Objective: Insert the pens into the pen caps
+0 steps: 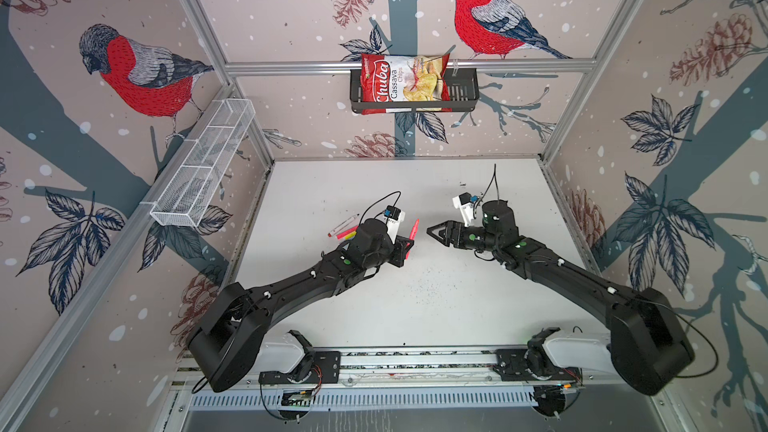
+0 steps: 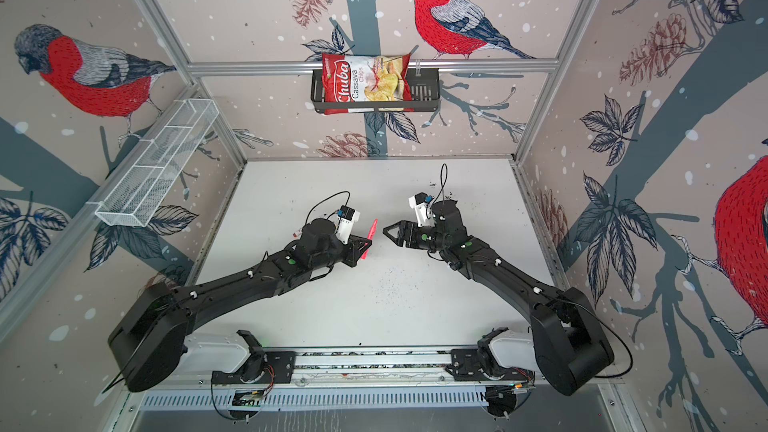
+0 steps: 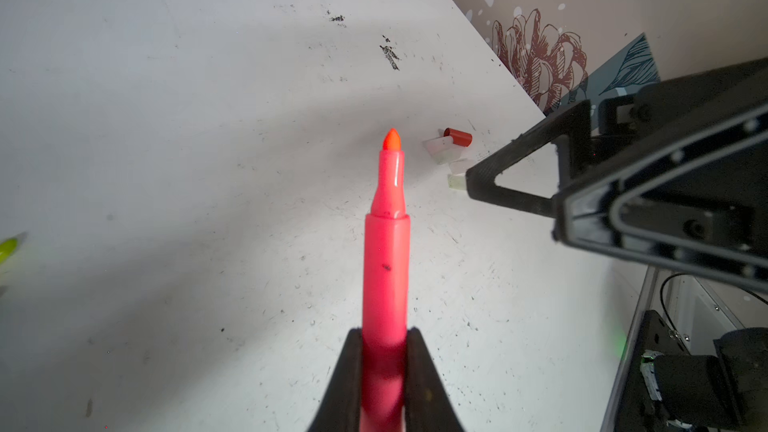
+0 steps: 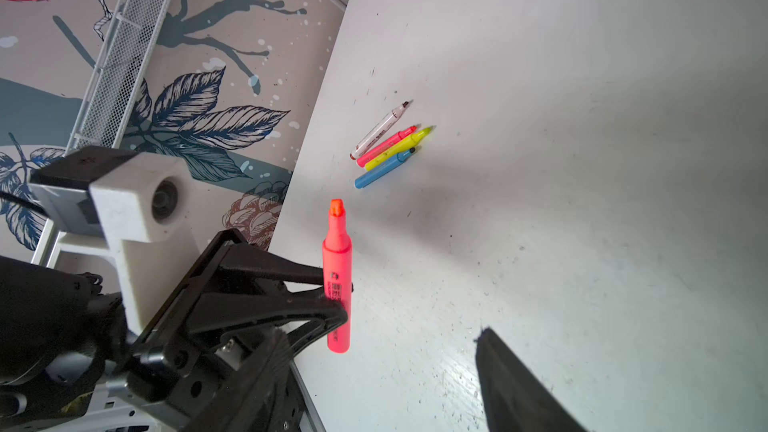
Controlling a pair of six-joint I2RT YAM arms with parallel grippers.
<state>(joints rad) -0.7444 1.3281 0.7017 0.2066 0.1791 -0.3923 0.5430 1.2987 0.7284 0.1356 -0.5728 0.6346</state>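
Enclosing the scuffed white tabletop (image 1: 415,305) and pens (image 4: 399,148), bird-print walls (image 1: 291,14).

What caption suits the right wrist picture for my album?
Left gripper clamps an uncapped pink marker over the white table; four more markers lie side by side behind.

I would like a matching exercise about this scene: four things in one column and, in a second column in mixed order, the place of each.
Things:
1. pink marker
2. blue marker
3. red cap
4. chips bag

Places:
A. in the black basket
B. on the table, beside a whitish cap
C. between the fingers of the left gripper
D. on the table, at one end of the row of markers

Pairs: 1-C, 2-D, 3-B, 4-A
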